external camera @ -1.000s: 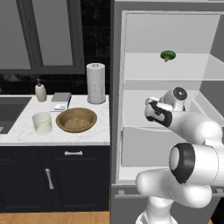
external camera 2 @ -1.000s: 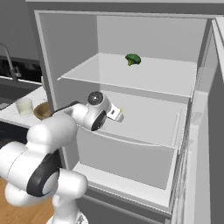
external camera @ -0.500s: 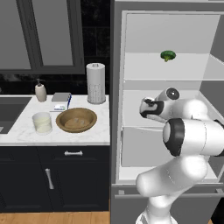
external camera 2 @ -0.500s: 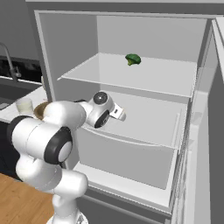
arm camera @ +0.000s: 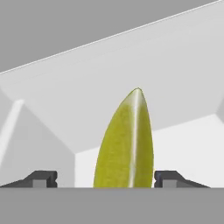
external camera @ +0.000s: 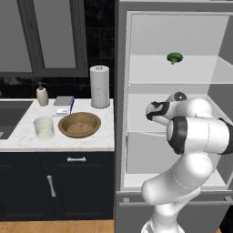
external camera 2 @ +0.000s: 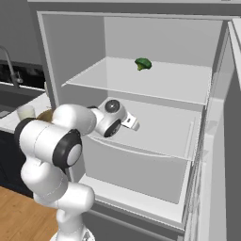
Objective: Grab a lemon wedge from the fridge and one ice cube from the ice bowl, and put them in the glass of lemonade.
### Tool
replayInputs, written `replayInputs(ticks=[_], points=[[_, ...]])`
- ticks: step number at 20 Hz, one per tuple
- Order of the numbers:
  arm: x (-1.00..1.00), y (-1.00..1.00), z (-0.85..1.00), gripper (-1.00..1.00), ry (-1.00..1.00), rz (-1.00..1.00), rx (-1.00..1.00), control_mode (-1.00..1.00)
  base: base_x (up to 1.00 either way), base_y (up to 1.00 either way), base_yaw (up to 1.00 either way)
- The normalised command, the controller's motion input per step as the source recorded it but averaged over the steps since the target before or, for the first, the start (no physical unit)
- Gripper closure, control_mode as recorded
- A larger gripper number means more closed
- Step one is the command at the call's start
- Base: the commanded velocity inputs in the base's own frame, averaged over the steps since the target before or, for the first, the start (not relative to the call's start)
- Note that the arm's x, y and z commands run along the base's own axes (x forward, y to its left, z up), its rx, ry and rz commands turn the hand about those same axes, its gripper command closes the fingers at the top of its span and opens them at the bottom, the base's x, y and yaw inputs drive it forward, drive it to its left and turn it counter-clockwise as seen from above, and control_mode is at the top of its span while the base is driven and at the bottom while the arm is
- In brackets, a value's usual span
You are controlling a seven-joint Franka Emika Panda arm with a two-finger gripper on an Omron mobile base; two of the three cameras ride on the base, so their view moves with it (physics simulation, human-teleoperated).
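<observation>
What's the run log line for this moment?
stage: lemon pickup | claw: in fridge, open around wedge, no grip visible | glass: on counter | bowl: beside glass

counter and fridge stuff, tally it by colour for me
green: 1, broccoli floret
yellow-green: 1, lemon wedge
brown: 1, ice bowl
white: 1, paper towel roll
beige: 1, soap bottle
pale yellowish: 1, glass of lemonade
grey, white and blue: 1, box
total: 7
</observation>
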Motion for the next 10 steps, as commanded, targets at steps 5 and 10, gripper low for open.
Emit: replayInputs(ticks=[5, 10], points=[[0.0, 0.0, -0.4, 1.0, 0.11, -0.04, 0.0, -1.0, 0.0, 0.0, 0.0], [0.0, 0.0, -0.12, 1.0, 0.02, -0.01, 0.0, -1.0, 0.0, 0.0, 0.0]])
